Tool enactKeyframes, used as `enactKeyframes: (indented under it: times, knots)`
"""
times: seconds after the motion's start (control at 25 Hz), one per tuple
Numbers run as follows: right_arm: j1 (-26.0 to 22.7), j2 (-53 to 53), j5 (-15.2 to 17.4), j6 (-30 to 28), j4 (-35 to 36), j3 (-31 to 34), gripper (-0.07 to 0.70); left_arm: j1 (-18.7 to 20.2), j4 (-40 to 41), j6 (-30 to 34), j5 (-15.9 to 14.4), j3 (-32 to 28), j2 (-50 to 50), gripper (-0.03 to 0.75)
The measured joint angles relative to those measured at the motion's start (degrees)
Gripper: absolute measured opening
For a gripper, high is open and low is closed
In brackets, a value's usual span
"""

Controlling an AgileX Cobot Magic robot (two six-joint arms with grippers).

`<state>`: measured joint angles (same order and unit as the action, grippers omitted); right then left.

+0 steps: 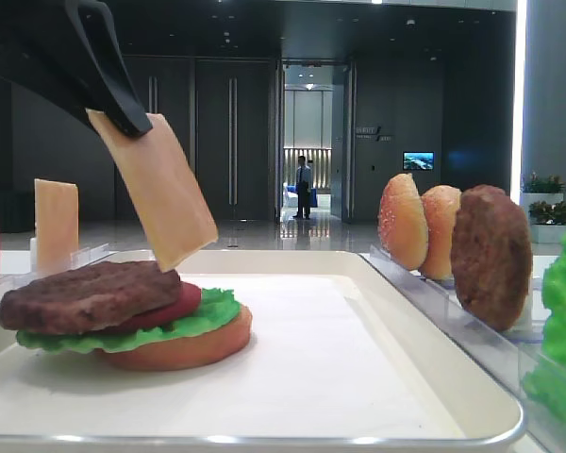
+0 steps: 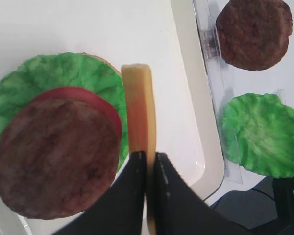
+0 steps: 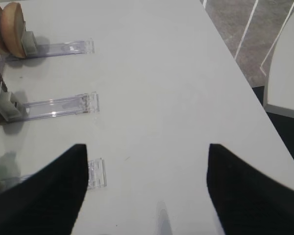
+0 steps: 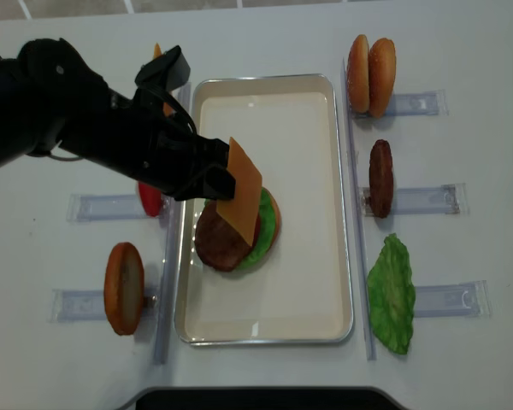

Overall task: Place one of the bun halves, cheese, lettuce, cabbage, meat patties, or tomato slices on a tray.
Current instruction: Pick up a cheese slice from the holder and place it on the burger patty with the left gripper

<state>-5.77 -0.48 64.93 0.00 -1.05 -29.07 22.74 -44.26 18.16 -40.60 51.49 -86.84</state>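
My left gripper (image 4: 227, 184) is shut on a pale orange cheese slice (image 4: 244, 188), pinching its upper edge between the black fingers (image 2: 132, 196). The cheese (image 1: 160, 189) hangs tilted just above a stack on the cream-white tray (image 4: 299, 290). The stack has a bun half (image 1: 189, 349) at the bottom, then lettuce (image 2: 63, 73), a tomato slice (image 2: 88, 97) and a meat patty (image 2: 59, 156). The slice's lower corner is close to the patty (image 1: 90, 294); I cannot tell whether it touches. My right gripper (image 3: 147, 152) stands open over bare white table, holding nothing.
Clear holders flank the tray. On the right stand two bun halves (image 4: 369, 75), a patty (image 4: 380, 178) and a lettuce leaf (image 4: 392, 295). On the left are a bun half (image 4: 124, 288), a tomato slice (image 4: 150, 198) and another cheese slice (image 1: 57, 225).
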Motion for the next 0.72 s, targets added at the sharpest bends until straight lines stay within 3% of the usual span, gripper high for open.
enactKeyframes:
  times: [0.72]
  knots:
    - [0.0, 0.0, 0.0, 0.0, 0.0, 0.0, 0.485, 0.0, 1.63, 0.36, 1.22, 0.0, 0.0, 0.018]
